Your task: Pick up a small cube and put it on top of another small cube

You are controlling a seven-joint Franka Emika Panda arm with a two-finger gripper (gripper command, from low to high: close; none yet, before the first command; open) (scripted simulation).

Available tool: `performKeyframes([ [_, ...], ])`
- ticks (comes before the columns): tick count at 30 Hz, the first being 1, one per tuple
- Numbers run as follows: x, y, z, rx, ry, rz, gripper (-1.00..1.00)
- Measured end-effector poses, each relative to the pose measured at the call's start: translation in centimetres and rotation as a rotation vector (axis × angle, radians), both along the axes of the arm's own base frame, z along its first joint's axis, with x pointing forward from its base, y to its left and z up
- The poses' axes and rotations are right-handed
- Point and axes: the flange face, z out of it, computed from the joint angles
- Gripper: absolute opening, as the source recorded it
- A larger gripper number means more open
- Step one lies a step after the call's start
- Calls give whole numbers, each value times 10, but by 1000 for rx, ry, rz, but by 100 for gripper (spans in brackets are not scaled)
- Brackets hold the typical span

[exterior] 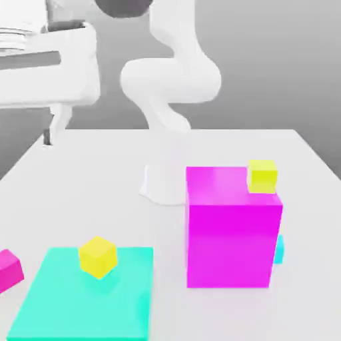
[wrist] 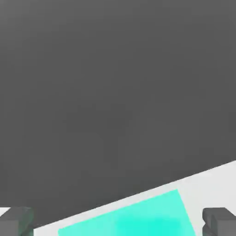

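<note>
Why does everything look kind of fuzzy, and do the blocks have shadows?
In the exterior view, edges are soft and smeared, like on the big magenta block; the yellow cube casts just a faint dark patch on the teal mat, with no glare. In the hand view, the dark background is flat and the end effector fingertips look blurry.

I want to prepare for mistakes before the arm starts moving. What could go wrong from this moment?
1. The small magenta cube lies at the exterior view's left edge, partly cut off, so the grasp could miss or push it away.
2. One yellow cube sits near the corner of the big magenta block; stacking there could knock it off.
3. The open pincer is far from every cube, so a long approach may drift.
</note>
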Motion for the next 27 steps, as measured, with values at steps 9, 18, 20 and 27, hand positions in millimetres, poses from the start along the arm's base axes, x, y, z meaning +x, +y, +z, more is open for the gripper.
performKeyframes([
  [9,-63,-101,-160,49,235,-215,0],
  [18,-106,-131,-276,56,333,-296,-100],
  [20,-106,-131,-276,56,333,-296,-100],
  [27,-106,-131,-246,56,334,-296,-100],
])
